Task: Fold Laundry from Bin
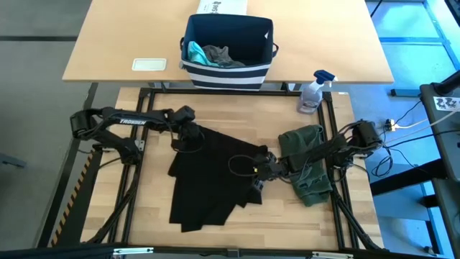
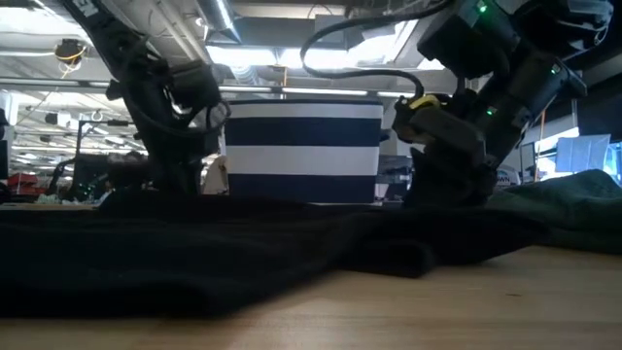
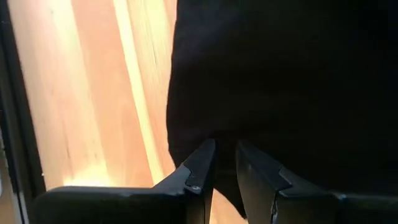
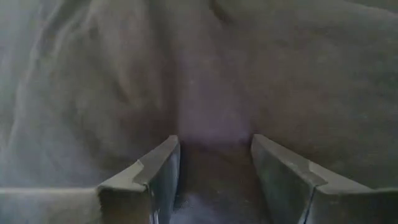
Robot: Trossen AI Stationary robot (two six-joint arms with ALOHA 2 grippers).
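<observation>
Black T-shirt (image 1: 208, 180) lying flat, long axis front-to-back, left claw (image 1: 188, 134) slightly open over its corner, right claw (image 1: 263, 167) parted on it.

A: What do the arms look like, seen from the bin (image 1: 228, 42)?

B: Both are dark, jointed and matte. The left arm (image 1: 115, 122) carries white lettering along its link.

A: And the right arm (image 1: 338, 147)?

B: Black cables loop off it; low down, a yellow tag and green lights show. Each arm's fingers (image 3: 199, 171) are dark, wedge-shaped plates.
</observation>
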